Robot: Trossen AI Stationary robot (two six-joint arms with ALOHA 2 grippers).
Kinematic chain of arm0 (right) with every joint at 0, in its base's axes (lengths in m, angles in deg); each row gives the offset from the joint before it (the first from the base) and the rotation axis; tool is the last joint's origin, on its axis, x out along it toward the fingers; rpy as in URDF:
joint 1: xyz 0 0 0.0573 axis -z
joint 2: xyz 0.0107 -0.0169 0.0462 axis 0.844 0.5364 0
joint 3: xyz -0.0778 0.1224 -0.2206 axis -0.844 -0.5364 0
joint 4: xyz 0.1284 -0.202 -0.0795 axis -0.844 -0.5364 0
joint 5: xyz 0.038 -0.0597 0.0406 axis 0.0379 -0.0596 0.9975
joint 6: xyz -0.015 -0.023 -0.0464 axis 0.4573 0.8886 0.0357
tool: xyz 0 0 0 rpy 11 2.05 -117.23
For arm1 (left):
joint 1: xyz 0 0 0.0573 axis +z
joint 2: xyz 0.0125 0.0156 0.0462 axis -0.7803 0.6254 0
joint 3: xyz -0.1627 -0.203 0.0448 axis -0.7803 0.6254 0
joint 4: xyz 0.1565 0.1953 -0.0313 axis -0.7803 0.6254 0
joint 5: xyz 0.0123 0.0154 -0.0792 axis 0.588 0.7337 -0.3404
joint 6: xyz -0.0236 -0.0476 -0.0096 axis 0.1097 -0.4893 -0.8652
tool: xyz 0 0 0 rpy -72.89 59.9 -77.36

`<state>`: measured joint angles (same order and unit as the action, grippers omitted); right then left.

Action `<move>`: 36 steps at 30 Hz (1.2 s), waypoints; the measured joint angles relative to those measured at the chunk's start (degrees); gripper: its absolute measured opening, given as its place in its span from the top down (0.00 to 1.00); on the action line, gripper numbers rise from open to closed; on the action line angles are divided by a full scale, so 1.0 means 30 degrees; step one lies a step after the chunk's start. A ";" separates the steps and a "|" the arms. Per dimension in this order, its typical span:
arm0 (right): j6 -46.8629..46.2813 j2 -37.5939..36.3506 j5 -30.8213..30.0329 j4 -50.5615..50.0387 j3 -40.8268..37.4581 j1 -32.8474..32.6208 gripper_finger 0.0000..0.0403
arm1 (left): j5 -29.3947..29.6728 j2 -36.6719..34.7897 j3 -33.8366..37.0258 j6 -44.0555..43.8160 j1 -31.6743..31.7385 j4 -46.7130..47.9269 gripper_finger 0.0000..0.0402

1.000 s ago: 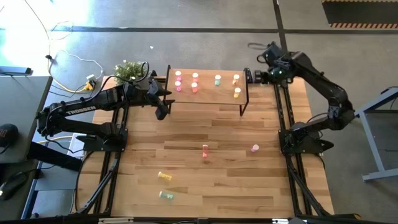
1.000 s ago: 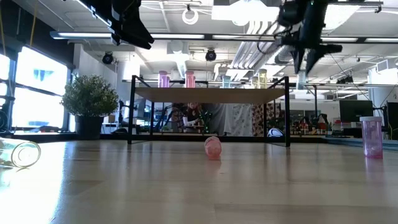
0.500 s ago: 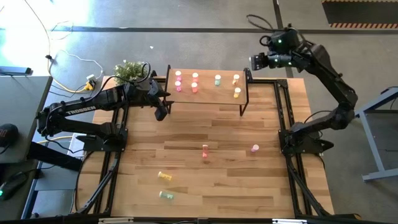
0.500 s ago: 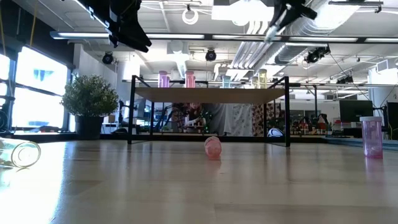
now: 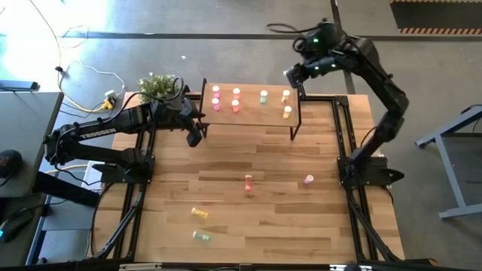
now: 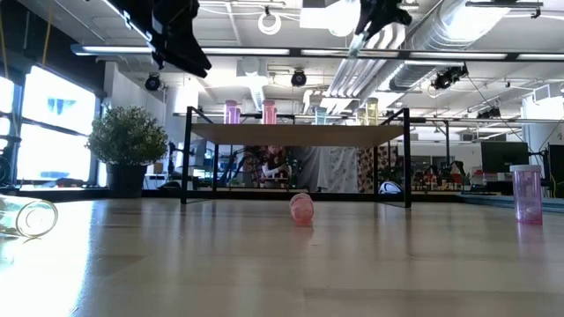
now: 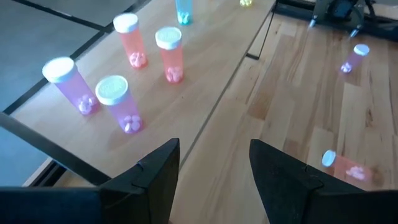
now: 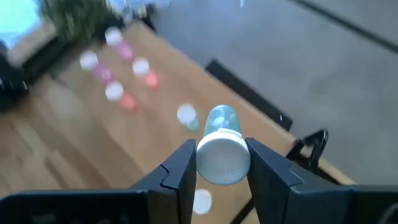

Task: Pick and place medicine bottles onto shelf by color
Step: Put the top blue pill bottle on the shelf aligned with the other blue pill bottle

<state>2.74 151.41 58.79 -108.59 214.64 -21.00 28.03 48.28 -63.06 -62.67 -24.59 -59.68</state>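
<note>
Lying loose on the near tabletop (image 5: 256,218): yellow bottle (image 5: 199,214), green bottle (image 5: 201,236); farther in, red-orange bottle (image 5: 248,183), pink bottle (image 5: 308,180). Likely handling light, rigid, smooth-sided; best pinching mid-barrel below the cap. Hovering at the shelf (image 5: 252,113) left end: left gripper (image 5: 195,134), standing open, carrying nothing. Hanging above the shelf's far right corner: right gripper (image 8: 219,177), clamping a pale green bottle (image 8: 221,149) at its cap.

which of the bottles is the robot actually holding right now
The pale green bottle with the white cap, clamped in the right pincer above the far right end of the shelf. Every other bottle is on the shelf or the table.
</note>
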 joint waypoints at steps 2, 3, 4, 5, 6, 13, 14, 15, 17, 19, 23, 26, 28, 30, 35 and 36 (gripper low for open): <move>0.0437 0.0831 0.0187 -0.0939 0.0538 -0.0336 0.73 | 0.0007 0.0000 0.0000 -0.0016 0.0000 0.0314 0.54; 0.0661 0.1231 0.0267 -0.1243 0.0732 -0.0580 0.73 | 0.0007 0.0000 0.0000 -0.0071 0.0000 0.0431 0.54; 0.0928 0.1558 0.0314 -0.1410 0.0863 -0.0865 0.73 | 0.0007 0.0000 0.0000 -0.0147 0.0000 0.0506 0.54; 0.1079 0.1831 0.0349 -0.1505 0.0939 -0.1147 0.73 | 0.0013 0.0000 0.0000 -0.0213 0.0002 0.0527 0.54; 0.1235 0.2057 0.0365 -0.1539 0.0959 -0.1434 0.73 | 0.0015 0.0000 0.0000 -0.0337 0.0000 0.0523 0.54; 0.2279 0.3787 0.0400 -0.2407 0.0970 -0.2844 0.73 | 0.0051 0.0000 0.0000 -0.0355 0.0007 0.0516 0.54; 0.2400 0.4019 0.0380 -0.2439 0.0970 -0.2990 0.73 | 0.0051 0.0000 0.0000 -0.0355 0.0001 0.0508 0.54; 0.2549 0.4241 0.0357 -0.2426 0.0970 -0.3136 0.73 | 0.0051 0.0000 0.0000 -0.0355 0.0000 0.0508 0.54; 0.2585 0.4705 0.0355 -0.2369 0.0970 -0.3440 0.73 | 0.0051 0.0000 0.0000 -0.0355 0.0004 0.0508 0.54; 0.2621 0.5145 0.0317 -0.2366 0.0970 -0.3623 0.73 | 0.0051 0.0000 0.0000 -0.0355 0.0000 0.0508 0.54; 0.3087 0.5988 0.0285 -0.2359 0.0970 -0.3922 0.73 | 0.0051 0.0000 0.0000 -0.0355 0.0007 0.0508 0.54; 0.3189 0.6547 0.0284 -0.2315 0.0970 -0.4019 0.73 | 0.0051 0.0000 0.0000 -0.0355 0.0000 0.0504 0.54; 0.3304 0.6839 0.0277 -0.2298 0.0970 -0.4080 0.73 | 0.0051 0.0000 0.0000 -0.0355 0.0000 0.0501 0.54; 0.3458 0.7066 0.0277 -0.2209 0.0970 -0.4080 0.73 | 0.0051 0.0000 0.0000 -0.0355 0.0006 0.0503 0.54; 0.3731 0.7615 0.0033 -0.2053 0.0970 -0.4073 0.73 | 0.0051 0.0000 0.0000 -0.0355 0.0000 0.0501 0.54; 0.3905 0.7690 -0.0085 -0.2012 0.0970 -0.4066 0.73 | 0.0051 0.0000 0.0000 -0.0355 0.0000 0.0502 0.54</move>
<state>14.45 174.48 58.53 -114.62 217.55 -33.20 28.18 48.28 -63.06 -63.74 -24.59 -58.17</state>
